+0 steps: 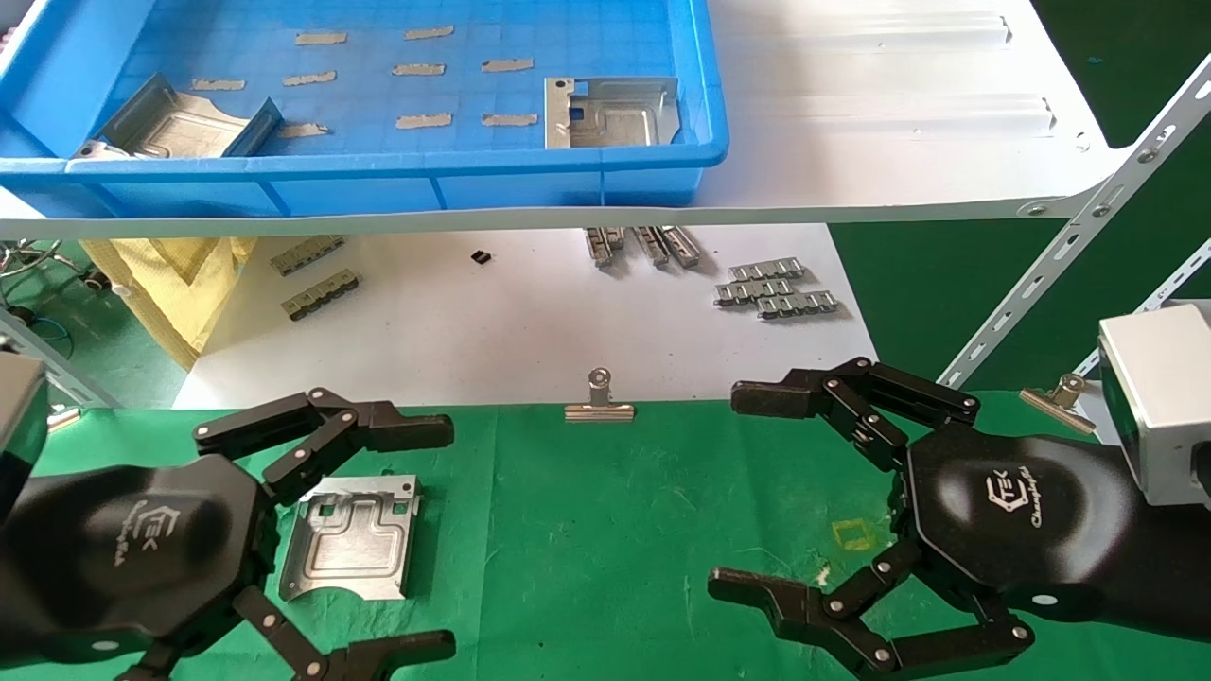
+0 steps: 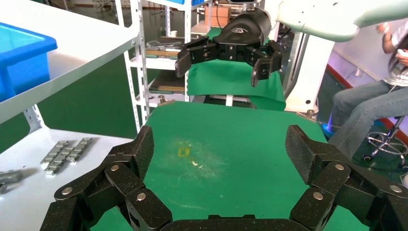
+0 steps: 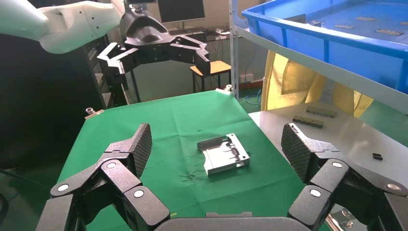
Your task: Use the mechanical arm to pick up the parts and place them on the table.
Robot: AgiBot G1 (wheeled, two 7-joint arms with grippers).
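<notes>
One silvery part (image 1: 352,537) lies flat on the green table (image 1: 605,530), well below my left gripper (image 1: 421,541). That gripper is open and empty, its fingers spread high above the table. Two more parts rest in the blue bin: one at its left end (image 1: 180,125), one at its right end (image 1: 613,113). My right gripper (image 1: 747,492) hovers open over the table's right half, holding nothing. In the right wrist view the table part (image 3: 223,154) shows beyond the spread fingers (image 3: 142,144).
The blue bin (image 1: 378,180) stands on a white shelf (image 1: 899,123) above the table. Binder clips (image 1: 599,402) (image 1: 1060,397) pin the cloth's far edge. Grey ridged strips (image 1: 776,288) lie on the white sheet (image 1: 492,322). A slanted shelf brace (image 1: 1069,255) runs at the right.
</notes>
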